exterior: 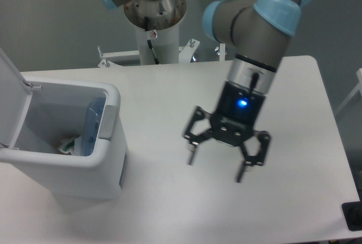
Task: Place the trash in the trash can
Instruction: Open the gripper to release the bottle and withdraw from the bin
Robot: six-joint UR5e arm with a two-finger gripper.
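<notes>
Above the smooth white table (164, 91), my hand (216, 167) is hovering with black fingers spread apart, gripping nothing. At left, the white plastic trash can (111, 136), lid (10, 94) raised, is holding the bluish bottle (92, 128) and crumpled wrapper (68, 145).

Robotics lab or test cell, not a home. Grey industrial arm (254, 40) with light-blue joint caps, mounted on a white pedestal (155, 29) bolted to brackets at the far edge of the table (305, 159). Plain white table, plain grey floor (45, 23) around it. Blue status light glowing on the wrist above the tool (216, 165). White flip-lid trash can (68, 142) sits on the table as a prop.
</notes>
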